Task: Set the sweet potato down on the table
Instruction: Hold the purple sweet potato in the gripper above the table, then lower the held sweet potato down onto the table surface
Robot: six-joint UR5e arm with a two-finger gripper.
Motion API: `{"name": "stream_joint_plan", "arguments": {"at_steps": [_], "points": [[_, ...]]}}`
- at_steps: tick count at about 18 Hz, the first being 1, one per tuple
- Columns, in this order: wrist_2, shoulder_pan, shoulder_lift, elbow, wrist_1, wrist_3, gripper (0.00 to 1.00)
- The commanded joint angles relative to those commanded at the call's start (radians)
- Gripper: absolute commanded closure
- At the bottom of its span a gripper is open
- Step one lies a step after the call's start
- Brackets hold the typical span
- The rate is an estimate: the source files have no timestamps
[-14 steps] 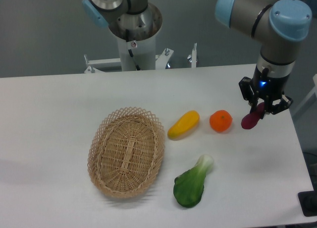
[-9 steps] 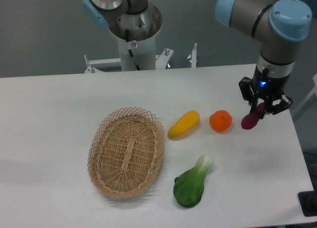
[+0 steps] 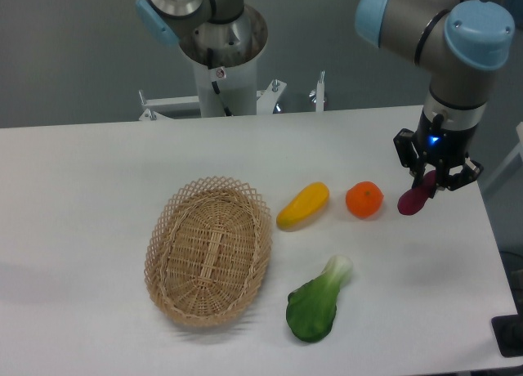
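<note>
The sweet potato (image 3: 413, 197) is dark magenta and tilted, with its upper end between the fingers of my gripper (image 3: 433, 178) at the right side of the white table (image 3: 98, 188). Its lower end is well above the tabletop, right of the round orange fruit (image 3: 364, 199). The gripper points straight down and appears shut on the sweet potato's upper end.
A yellow squash (image 3: 303, 205) lies left of the orange. An oval wicker basket (image 3: 209, 250) stands at centre left. A green leafy vegetable (image 3: 317, 302) lies near the front. The table's right edge runs just right of the gripper.
</note>
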Motion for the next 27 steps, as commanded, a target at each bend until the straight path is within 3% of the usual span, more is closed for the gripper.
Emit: {"name": "stream_joint_plan", "arguments": {"at_steps": [5, 12, 16, 21, 27], "points": [[-0.003, -0.006, -0.021, -0.002, 0.057, -0.05, 0.72], [0.005, -0.04, -0.106, -0.051, 0.293, -0.133, 0.72], [0.02, -0.06, -0.164, -0.06, 0.37, -0.137, 0.72], [0.032, -0.058, -0.199, -0.132, 0.514, -0.124, 0.72], [0.032, -0.058, -0.227, -0.153, 0.523, -0.124, 0.72]]}}
